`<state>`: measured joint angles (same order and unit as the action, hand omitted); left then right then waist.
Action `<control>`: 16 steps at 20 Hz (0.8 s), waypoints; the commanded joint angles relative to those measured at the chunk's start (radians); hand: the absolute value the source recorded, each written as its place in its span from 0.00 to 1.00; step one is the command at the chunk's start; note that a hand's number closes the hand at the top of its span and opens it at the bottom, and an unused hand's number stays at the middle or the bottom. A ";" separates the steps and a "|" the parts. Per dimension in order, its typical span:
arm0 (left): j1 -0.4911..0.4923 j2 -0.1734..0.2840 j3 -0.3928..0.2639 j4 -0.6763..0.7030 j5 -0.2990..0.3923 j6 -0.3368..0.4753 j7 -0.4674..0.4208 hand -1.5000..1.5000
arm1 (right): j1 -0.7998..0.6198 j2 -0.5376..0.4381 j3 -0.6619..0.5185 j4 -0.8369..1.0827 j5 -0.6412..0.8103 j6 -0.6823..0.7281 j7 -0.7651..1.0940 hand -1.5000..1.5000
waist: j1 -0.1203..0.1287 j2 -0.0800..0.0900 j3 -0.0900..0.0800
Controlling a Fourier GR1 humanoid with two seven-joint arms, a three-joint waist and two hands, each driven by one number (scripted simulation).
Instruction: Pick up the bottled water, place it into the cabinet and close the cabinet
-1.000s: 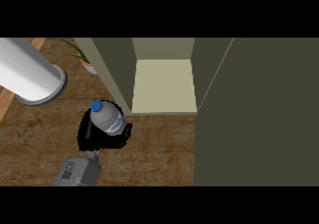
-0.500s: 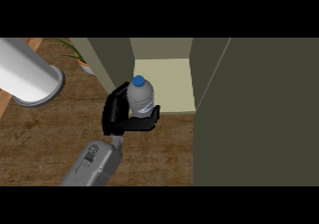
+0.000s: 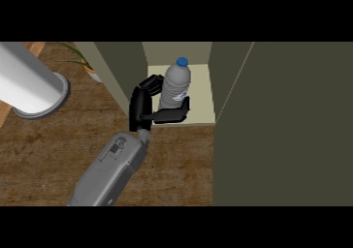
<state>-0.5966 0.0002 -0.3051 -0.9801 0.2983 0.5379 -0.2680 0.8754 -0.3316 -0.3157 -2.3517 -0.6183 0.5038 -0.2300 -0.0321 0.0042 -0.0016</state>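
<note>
The bottled water [image 3: 173, 86] is a clear bottle with a blue cap, held upright. My left hand [image 3: 145, 104] is shut on it, fingers on its left side and thumb across its lower front. The bottle is at the open cabinet's mouth, over the front part of the pale shelf [image 3: 199, 85]. I cannot tell whether its base touches the shelf. The cabinet door [image 3: 294, 126] stands open at the right as a large dark olive panel. My grey left forearm [image 3: 111, 172] comes in from the lower edge. My right hand is out of view.
A big white cylinder [image 3: 25, 80] lies over the wooden counter [image 3: 43, 160] at the upper left. A small potted plant [image 3: 85, 63] stands by the cabinet's left wall [image 3: 119, 68].
My left hand has carried the bottle up and to the right, from over the counter to the cabinet's opening above the shelf. The forearm has stretched further forward.
</note>
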 commanded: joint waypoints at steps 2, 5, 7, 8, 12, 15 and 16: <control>-0.097 0.000 0.020 0.129 0.031 0.015 0.014 1.00 | 0.009 0.020 0.029 -0.187 -0.125 -0.087 0.106 0.00 | 0.001 0.003 -0.001; -0.142 0.000 0.066 0.212 0.058 -0.019 -0.046 1.00 | 0.057 0.070 0.043 -0.167 -0.080 -0.032 0.055 0.00 | -0.008 0.001 0.000; -0.207 0.000 0.018 0.271 0.103 0.037 -0.042 1.00 | 0.049 0.016 0.017 -0.133 -0.143 0.010 0.056 0.00 | -0.025 0.004 0.000; -0.208 0.000 0.079 0.300 0.068 -0.014 -0.060 1.00 | 0.053 0.008 -0.006 -0.168 -0.180 -0.031 0.078 0.00 | -0.011 0.005 -0.001; -0.303 0.000 0.096 0.429 0.100 0.028 -0.109 1.00 | 0.034 -0.008 -0.002 -0.150 -0.154 -0.027 0.079 0.00 | -0.036 0.012 -0.001; -0.391 0.000 0.140 0.507 0.104 0.023 -0.115 1.00 | 0.005 -0.006 -0.014 -0.091 -0.126 0.006 0.038 0.00 | -0.031 0.012 0.000; -0.401 0.000 0.151 0.525 0.098 0.021 -0.135 1.00 | -0.019 -0.029 -0.024 -0.095 -0.167 -0.032 0.067 0.00 | -0.025 0.015 -0.001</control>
<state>-0.9146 0.0004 -0.1900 -0.5490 0.3909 0.5556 -0.3745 0.8661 -0.3491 -0.3232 -2.3397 -0.6625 0.5231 -0.2219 -0.0577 0.0143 -0.0022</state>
